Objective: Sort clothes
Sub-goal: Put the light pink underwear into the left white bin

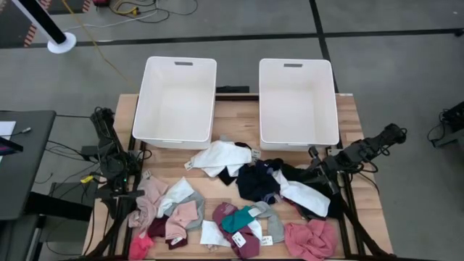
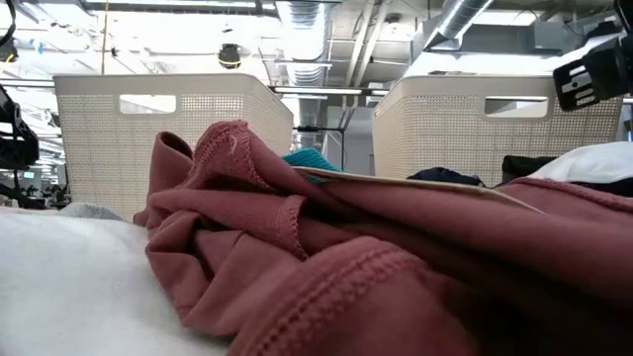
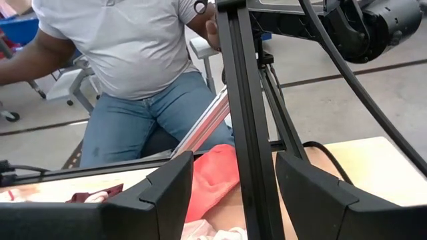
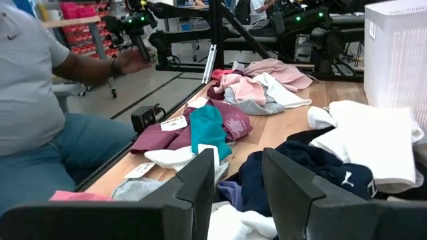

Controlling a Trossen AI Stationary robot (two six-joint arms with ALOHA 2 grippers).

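The clothes lie loose over the near half of the table. A white piece (image 1: 217, 156), a navy one (image 1: 254, 181) and another white one (image 1: 304, 196) lie in the middle. A pink heap (image 1: 156, 199) is at the left, maroon (image 1: 243, 232) and teal (image 1: 235, 217) pieces are near the front, and a pink one (image 1: 312, 239) is at the near right. My left gripper (image 3: 233, 167) hovers open at the table's left edge (image 1: 127, 190), above the pink heap. My right gripper (image 4: 239, 160) stands open at the right (image 1: 313, 161), beside the navy piece (image 4: 333, 173). Neither holds anything.
Two white bins (image 1: 177, 101) (image 1: 297, 101) stand side by side at the far edge. A person (image 3: 133, 67) sits at the table's near side, one hand (image 4: 130, 60) on a stand. A dark frame post (image 3: 243, 120) rises just in front of my left gripper. A maroon cloth (image 2: 326, 257) fills much of the low view.
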